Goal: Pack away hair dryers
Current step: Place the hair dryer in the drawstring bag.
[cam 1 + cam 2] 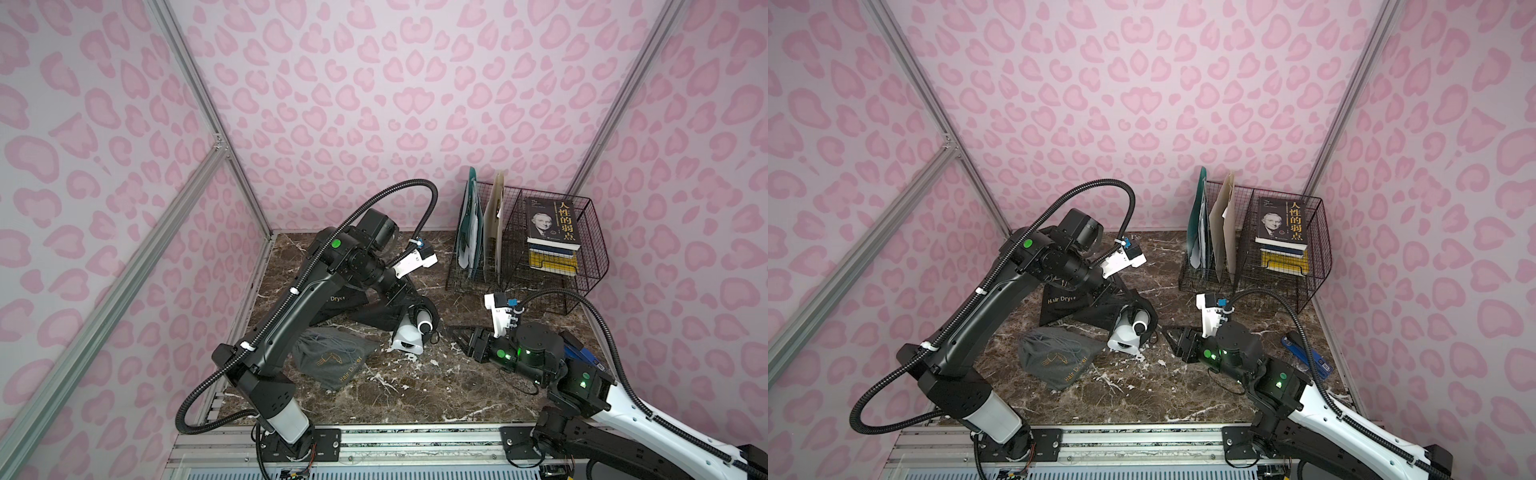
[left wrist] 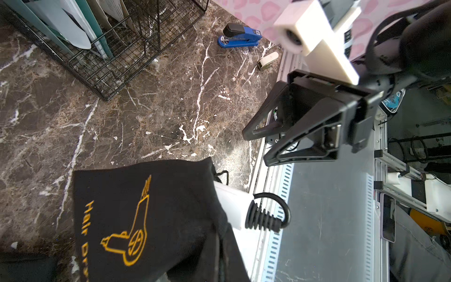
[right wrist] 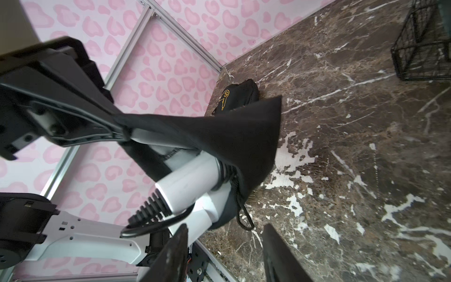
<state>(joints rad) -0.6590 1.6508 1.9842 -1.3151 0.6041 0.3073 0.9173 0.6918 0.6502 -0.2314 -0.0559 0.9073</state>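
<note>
A white hair dryer [image 1: 409, 337] hangs above the middle of the marble table, partly inside the mouth of a black pouch [image 1: 1061, 300] with gold "Hair Dryer" print. Its handle end and ribbed black cord sleeve [image 3: 148, 210] stick out. My left gripper [image 3: 122, 131] is shut on the pouch's rim and holds the fabric up over the dryer [image 3: 188, 183]. In the left wrist view the fabric [image 2: 146, 219] hides its jaws. My right gripper [image 1: 459, 337] stands open just right of the dryer, its fingers [image 3: 175, 254] holding nothing. No teal dryer shows.
A grey "Hair Dryer" pouch [image 1: 332, 359] lies bulging at the front left. Another black pouch [image 3: 234, 95] sits in the far left corner. A wire rack [image 1: 582, 257] with books and folders stands at the back right, with a blue stapler [image 1: 1306, 357] and a small whitish item near the right edge.
</note>
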